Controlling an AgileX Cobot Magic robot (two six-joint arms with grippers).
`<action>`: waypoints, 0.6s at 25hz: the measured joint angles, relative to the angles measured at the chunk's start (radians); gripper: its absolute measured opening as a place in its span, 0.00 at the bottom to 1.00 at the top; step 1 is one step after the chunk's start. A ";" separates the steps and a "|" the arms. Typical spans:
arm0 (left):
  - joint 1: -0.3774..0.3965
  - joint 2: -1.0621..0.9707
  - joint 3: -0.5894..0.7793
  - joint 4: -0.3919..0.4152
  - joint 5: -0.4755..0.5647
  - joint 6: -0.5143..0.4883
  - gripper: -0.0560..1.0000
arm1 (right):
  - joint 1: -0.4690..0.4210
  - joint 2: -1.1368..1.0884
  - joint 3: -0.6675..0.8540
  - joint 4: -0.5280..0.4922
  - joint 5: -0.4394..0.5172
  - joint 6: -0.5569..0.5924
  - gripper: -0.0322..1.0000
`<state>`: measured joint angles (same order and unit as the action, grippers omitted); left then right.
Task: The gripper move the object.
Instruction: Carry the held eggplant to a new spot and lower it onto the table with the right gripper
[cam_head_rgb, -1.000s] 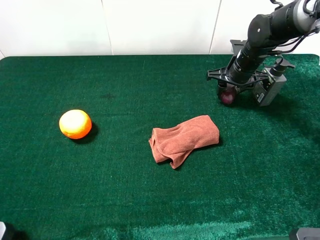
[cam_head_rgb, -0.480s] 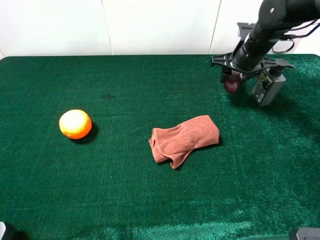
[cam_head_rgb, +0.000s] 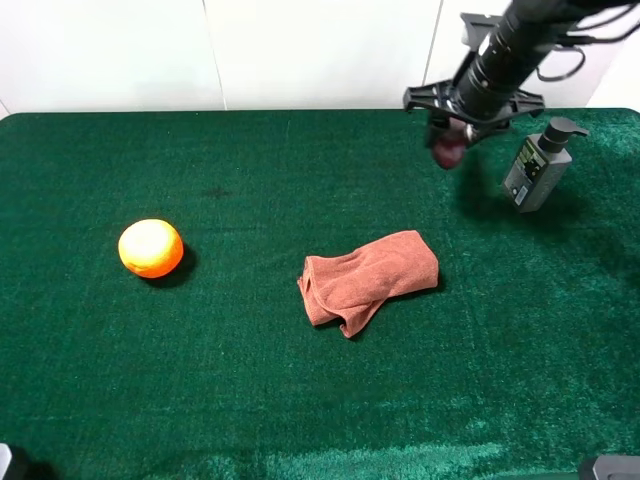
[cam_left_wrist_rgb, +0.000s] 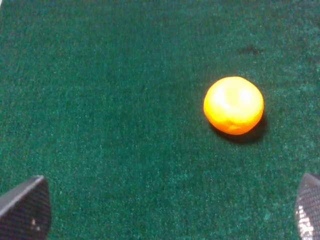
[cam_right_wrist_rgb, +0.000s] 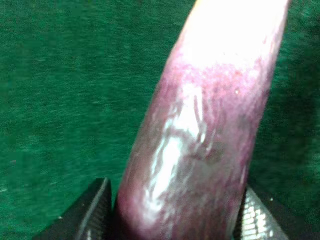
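My right gripper (cam_head_rgb: 452, 142) is shut on a purple eggplant (cam_head_rgb: 450, 149) and holds it in the air at the back right of the green table. In the right wrist view the eggplant (cam_right_wrist_rgb: 200, 130) fills the frame between the two fingers (cam_right_wrist_rgb: 90, 210). My left gripper shows only as two open fingertips (cam_left_wrist_rgb: 25, 207) at the edges of the left wrist view, empty, facing an orange (cam_left_wrist_rgb: 233, 105). The orange (cam_head_rgb: 150, 248) lies at the left of the table.
A crumpled brown towel (cam_head_rgb: 368, 278) lies in the middle of the table. A grey pump bottle (cam_head_rgb: 539, 165) stands at the back right, just right of the held eggplant. A white wall runs along the table's far edge.
My right gripper has risen and moved left and toward the back with the eggplant, away from the pump bottle. The orange, towel and bottle have not moved.
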<state>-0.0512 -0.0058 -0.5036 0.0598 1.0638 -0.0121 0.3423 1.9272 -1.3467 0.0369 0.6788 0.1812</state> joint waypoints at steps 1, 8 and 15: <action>0.000 0.000 0.000 0.000 0.000 0.000 0.99 | 0.014 0.000 -0.021 0.000 0.013 0.000 0.40; 0.000 0.000 0.000 0.000 0.000 0.000 0.99 | 0.115 -0.001 -0.127 0.004 0.059 0.000 0.40; 0.000 0.000 0.000 0.000 0.000 0.000 0.99 | 0.216 -0.001 -0.131 0.038 0.060 -0.003 0.40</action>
<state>-0.0512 -0.0058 -0.5036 0.0598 1.0638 -0.0121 0.5584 1.9261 -1.4780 0.0749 0.7386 0.1778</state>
